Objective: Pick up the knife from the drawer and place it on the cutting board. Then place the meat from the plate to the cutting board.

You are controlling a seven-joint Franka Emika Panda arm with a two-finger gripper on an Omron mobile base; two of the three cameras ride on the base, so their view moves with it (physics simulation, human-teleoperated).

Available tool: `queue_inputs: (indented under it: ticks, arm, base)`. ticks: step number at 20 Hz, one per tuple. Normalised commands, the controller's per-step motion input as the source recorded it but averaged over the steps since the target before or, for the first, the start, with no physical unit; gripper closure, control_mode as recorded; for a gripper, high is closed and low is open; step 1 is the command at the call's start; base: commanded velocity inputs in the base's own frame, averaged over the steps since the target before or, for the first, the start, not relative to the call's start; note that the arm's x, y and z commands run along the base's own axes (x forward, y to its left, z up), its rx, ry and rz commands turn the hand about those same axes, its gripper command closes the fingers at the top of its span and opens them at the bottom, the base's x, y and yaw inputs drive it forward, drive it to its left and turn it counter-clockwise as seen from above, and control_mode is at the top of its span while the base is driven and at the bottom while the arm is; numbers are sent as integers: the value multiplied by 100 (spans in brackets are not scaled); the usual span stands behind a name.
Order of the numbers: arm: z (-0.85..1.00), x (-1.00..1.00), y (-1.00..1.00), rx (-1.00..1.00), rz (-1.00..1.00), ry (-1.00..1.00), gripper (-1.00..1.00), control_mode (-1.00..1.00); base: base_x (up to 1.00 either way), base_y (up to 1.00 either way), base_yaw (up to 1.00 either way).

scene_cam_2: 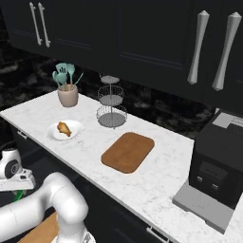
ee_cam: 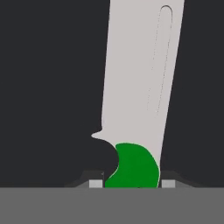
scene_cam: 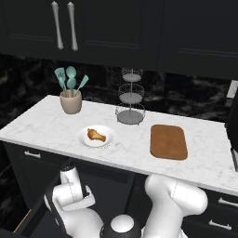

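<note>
In the hand view the tool (ee_cam: 130,183) is closed on the green handle of the knife (ee_cam: 138,87), whose pale blade runs toward 12 o'clock over the dark drawer (ee_cam: 48,87) floor. On the counter (scene_cam: 46,125) the meat (scene_cam: 96,135) lies on the plate (scene_cam: 85,139), with the board (scene_cam: 168,142) bare at its 3 o'clock.

cutting board (scene_cam: 168,142) top bare; surface open between it and plate (scene_cam: 96,136). wire basket stand (scene_cam: 130,98) blocks back edge behind.
</note>
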Motion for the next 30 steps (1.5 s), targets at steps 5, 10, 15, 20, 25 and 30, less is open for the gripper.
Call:
queue_inputs:
  ticks: [5,10,15,20,25,30]
  arm:
    - [7,-37,39,-1,0,1,100,-100]
    - [82,-59,18,-3,0,-3,100,-100]
    - [97,-34,1,-1,0,-8,100,-100]
    - [83,-25,-3,-2,0,-19,100,-100]
    - [74,-2,-10,-1,0,-15,100,-100]
    - [60,7,-36,0,0,-4,100,-100]
  base:
    - [0,0,0]
    - [0,0,0]
    - [0,0,0]
    - [0,0,0]
    - [0,0,0]
    - [0,0,0]
